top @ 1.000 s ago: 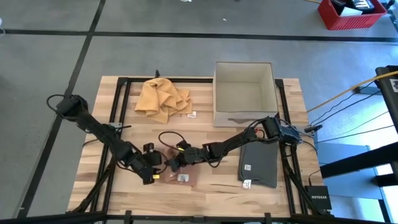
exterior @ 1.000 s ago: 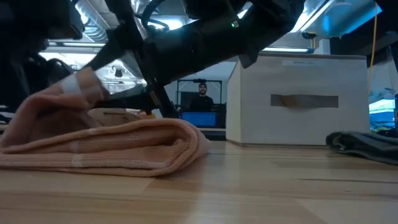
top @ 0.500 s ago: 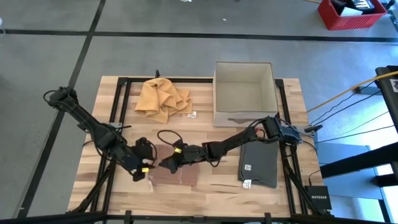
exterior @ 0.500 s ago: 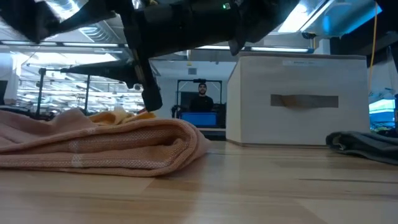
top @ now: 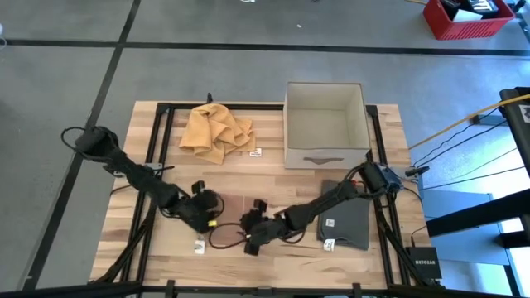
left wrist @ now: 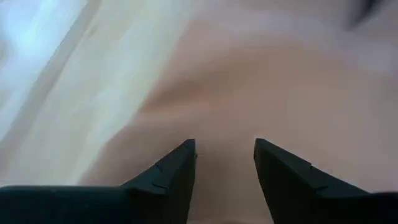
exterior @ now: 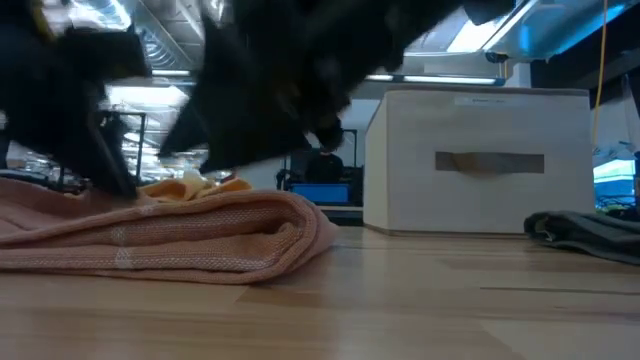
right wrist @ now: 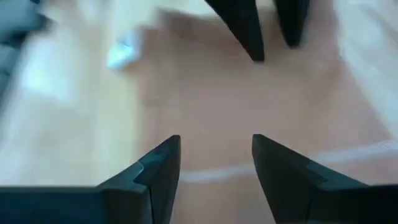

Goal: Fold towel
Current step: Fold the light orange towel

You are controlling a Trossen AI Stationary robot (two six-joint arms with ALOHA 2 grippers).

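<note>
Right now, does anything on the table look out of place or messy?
Yes: the yellow cloth lies crumpled at the far edge, unlike the flat folded grey towel. The pink towel under both grippers looks neatly folded.

Both arms sit in new places over the pink towel (top: 234,217). The left gripper (top: 212,215), which 0.5 s ago hung off the towel's left edge, is now further right, above its left part. The right gripper (top: 246,234) has swung from the towel's middle to its right part, its arm stretched lower across the table (top: 273,170). Its jaws stand wider apart than 1 s ago.
</note>
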